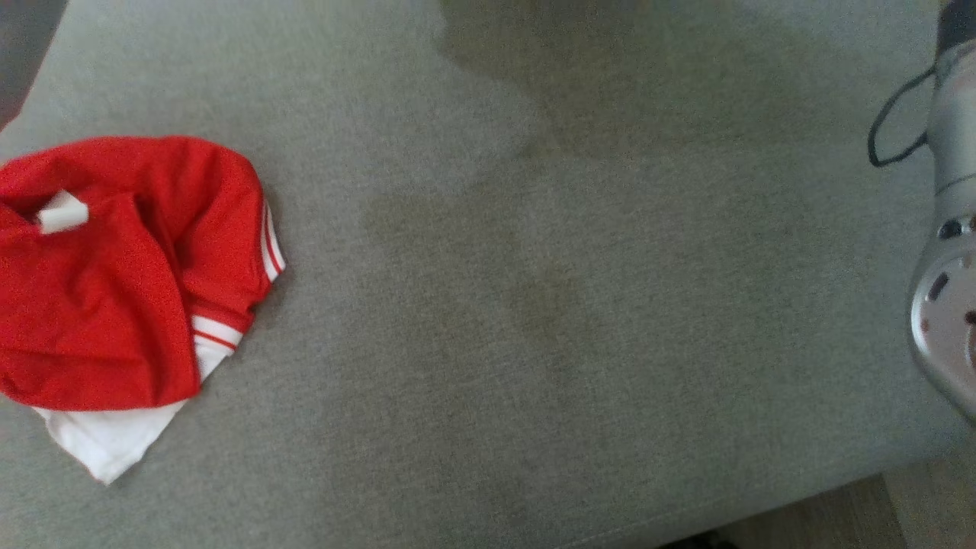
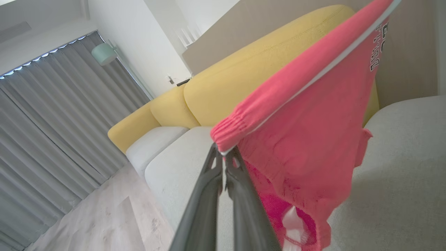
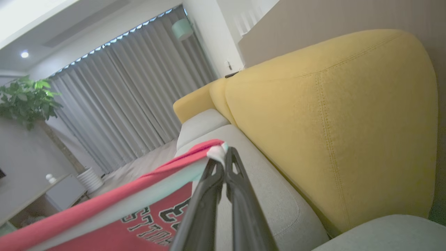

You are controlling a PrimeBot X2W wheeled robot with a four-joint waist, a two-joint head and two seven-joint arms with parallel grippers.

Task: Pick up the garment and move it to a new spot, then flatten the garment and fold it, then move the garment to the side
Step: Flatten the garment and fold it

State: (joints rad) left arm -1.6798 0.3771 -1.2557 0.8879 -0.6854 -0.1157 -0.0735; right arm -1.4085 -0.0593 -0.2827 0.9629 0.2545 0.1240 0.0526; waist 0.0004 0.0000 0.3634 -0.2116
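Left gripper (image 2: 223, 150) and right gripper (image 3: 224, 153) are clamping a red cloth (image 2: 313, 139) taut, while the crumpled red garment (image 1: 114, 305) at left is lying on the cushion.

Crumpled red garment (image 1: 114, 282) with white, red-striped trim and a white tag (image 1: 62, 212), lying at the left of a grey cushion (image 1: 534, 305). At the far right, a silver arm segment (image 1: 949, 290) with a looped black cable (image 1: 892, 122); wooden floor (image 1: 823, 518) at the near right corner.
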